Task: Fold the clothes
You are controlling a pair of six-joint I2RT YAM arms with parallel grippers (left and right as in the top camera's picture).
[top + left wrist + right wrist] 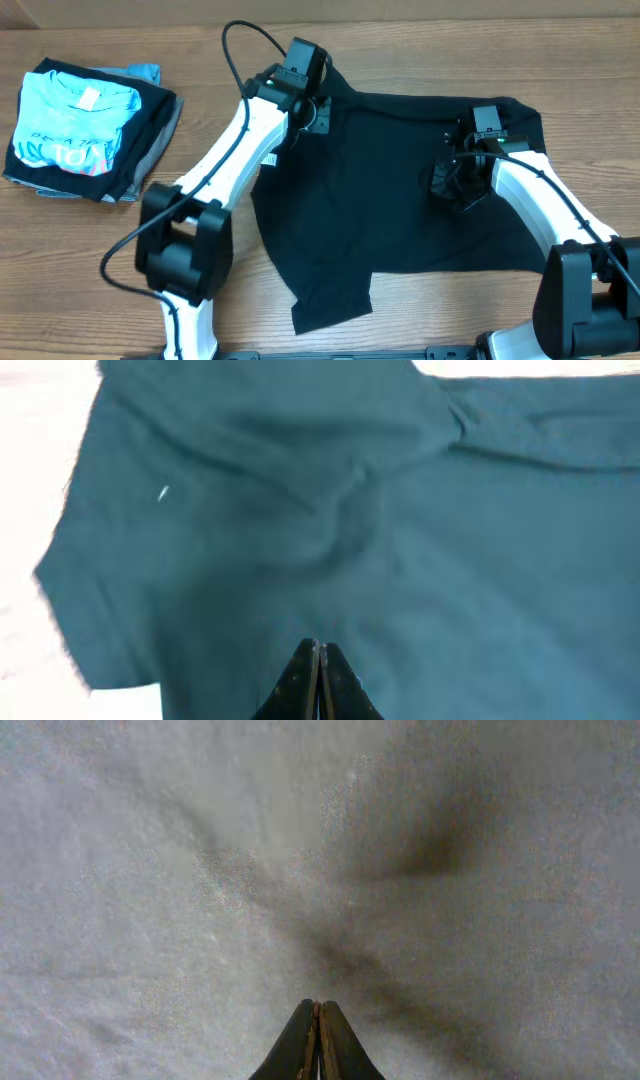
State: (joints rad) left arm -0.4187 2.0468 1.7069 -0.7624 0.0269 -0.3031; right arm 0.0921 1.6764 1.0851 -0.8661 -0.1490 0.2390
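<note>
Black short-sleeved T-shirt (380, 200) of thin soft fabric lies opened out on the wooden desk (100, 250), from centre to right of the overhead frame. It's not folded yet.

Why the arms are where they are: both are over the upper half of the shirt, the left one raised. Left claw (318, 652) is at the upper left, near the collar/shoulder. Right claw (318, 1010) is at the upper right, a bit lower. My read is a two-point pickup, one on each side, so the top edge can be lifted and carried over as one panel.

Claw state: both have fingers together, tips meeting, the left's in the air above the cloth. Creases in the right wrist view run toward the tips, so a pinch of fabric looks likely there. I can't confirm any fabric is actually caught between them.

Shirt look:
- Mostly flat, with soft wrinkles around the left claw.
- One sleeve or corner juts out at lower centre-left of the overhead frame.
- Bottom edge is uneven.
- No print visible.
- It reads teal in the left wrist view and grainy grey in the right, which is probably exposure.

Folded stack topped by a light blue lettered T-shirt (75, 120) sits at upper left, well apart from the black shirt.
</note>
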